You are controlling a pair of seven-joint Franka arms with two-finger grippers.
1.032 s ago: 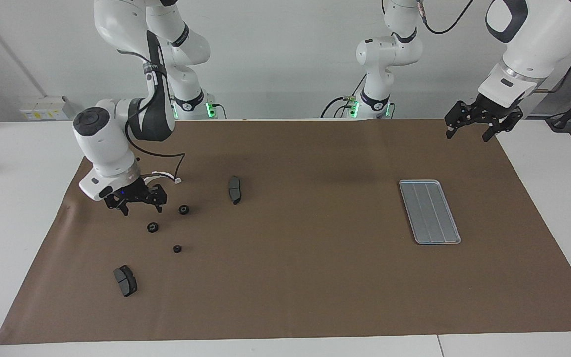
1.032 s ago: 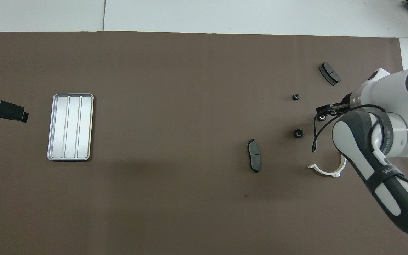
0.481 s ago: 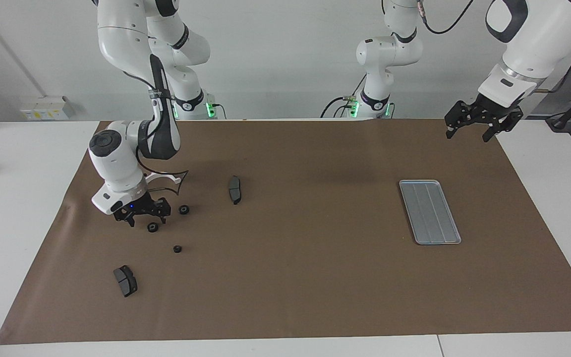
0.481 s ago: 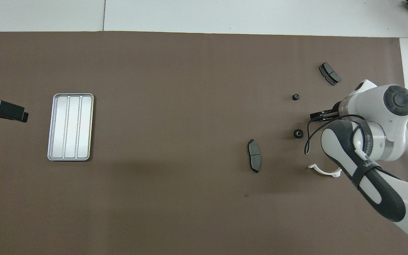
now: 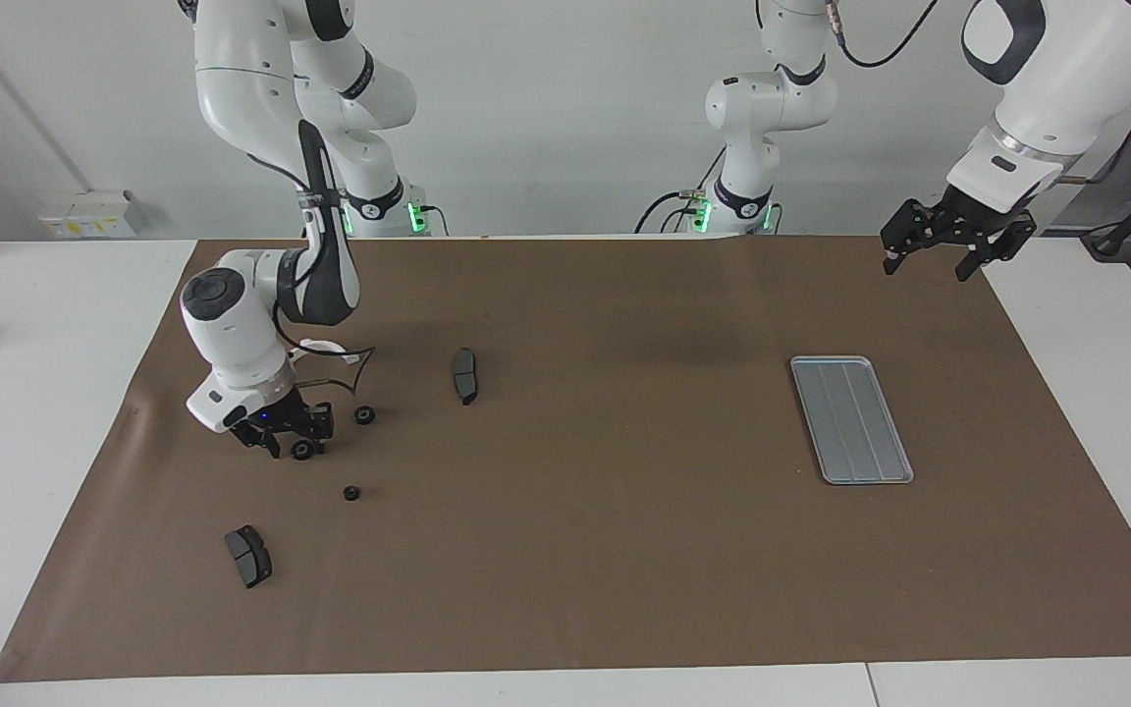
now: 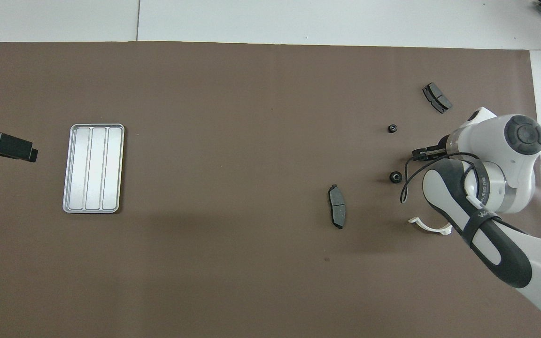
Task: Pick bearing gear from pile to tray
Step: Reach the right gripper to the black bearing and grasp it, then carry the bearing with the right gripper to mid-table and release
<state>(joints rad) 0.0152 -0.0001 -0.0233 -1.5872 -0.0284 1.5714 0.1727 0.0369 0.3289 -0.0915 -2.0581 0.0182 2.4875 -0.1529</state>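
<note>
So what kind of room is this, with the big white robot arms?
Probably a robot lab or test workshop. Two white arms stand at a table under a brown mat, with small black gears, brake pads and a metal tray laid out for practice.

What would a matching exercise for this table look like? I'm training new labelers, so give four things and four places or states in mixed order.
Things:
1. tray
2. left pincer
3. right pincer
4. white half-ring

Places or states:
A. down at a small black gear
B. partly hidden by the right arm
C. empty, toward the left arm's end
D. raised, waiting, open

Pairs: 1-C, 2-D, 3-A, 4-B
</note>
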